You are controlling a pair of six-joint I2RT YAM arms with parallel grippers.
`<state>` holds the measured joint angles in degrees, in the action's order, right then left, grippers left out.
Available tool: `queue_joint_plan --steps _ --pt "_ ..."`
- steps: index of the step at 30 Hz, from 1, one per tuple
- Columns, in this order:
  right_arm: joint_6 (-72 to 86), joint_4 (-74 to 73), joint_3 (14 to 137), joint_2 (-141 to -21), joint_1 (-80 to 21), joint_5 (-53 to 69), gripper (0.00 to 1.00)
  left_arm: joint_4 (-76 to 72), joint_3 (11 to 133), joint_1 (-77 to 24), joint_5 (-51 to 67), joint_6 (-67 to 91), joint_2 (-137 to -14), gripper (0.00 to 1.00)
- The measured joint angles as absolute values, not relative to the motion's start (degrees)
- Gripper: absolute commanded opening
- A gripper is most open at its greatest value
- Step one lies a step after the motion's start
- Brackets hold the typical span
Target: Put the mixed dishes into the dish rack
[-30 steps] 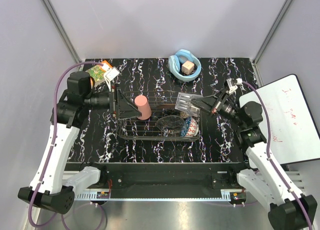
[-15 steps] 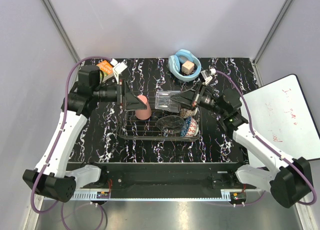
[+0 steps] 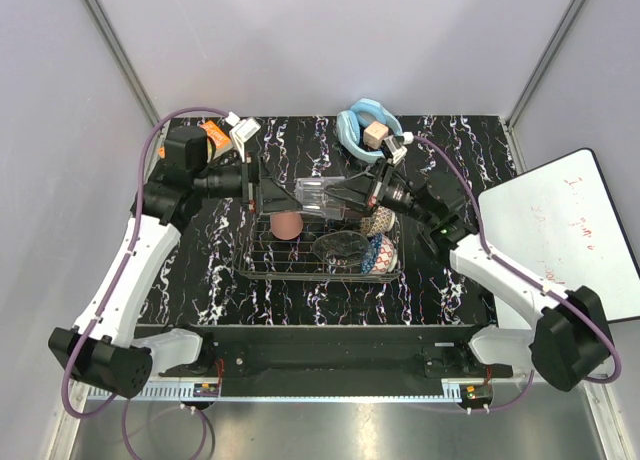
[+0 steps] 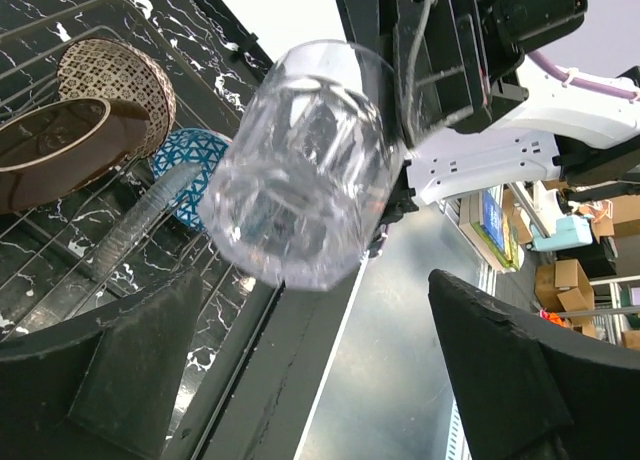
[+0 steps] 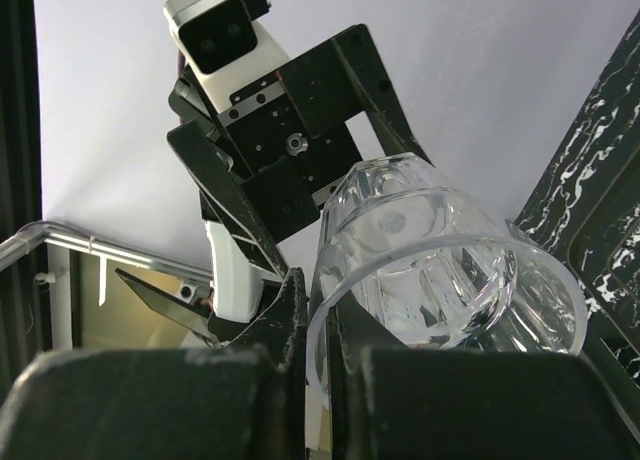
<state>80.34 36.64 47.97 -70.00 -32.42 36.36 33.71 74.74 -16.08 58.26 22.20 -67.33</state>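
Observation:
My right gripper is shut on the rim of the clear glass cup and holds it on its side above the back of the dish rack. In the right wrist view its fingers pinch the cup's wall. My left gripper is open and faces the cup's base, with the cup just ahead of its spread fingers. The pink cup, the blue patterned bowl, a dark glassy bowl and a patterned dish sit in the rack.
A light-blue bowl with a tan cube stands behind the rack. An orange-green book lies at the back left, partly under my left arm. A whiteboard lies off the table's right edge.
My right arm has carried the glass cup left over the rack toward my left gripper. My left gripper has shifted right and back, now facing the cup closely.

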Motion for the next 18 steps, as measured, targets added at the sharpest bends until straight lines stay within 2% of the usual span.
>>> queue_joint_plan --steps 12,14,16,18 --pt "84.97 47.22 50.89 -78.52 -36.45 35.44 0.0 31.68 74.52 -16.19 58.46 23.75 -68.84 0.98" --pt "85.38 48.58 51.13 -79.48 -37.01 35.35 0.0 31.44 74.52 -16.16 58.5 23.97 -68.84 0.91" --pt "85.86 49.47 51.13 -79.88 -37.36 35.2 0.0 31.31 74.46 -16.19 58.46 24.03 -68.82 0.65" --pt "86.11 50.46 51.18 -79.9 -37.45 35.18 0.0 30.7 74.17 -15.99 58.57 24.25 -68.82 0.49"
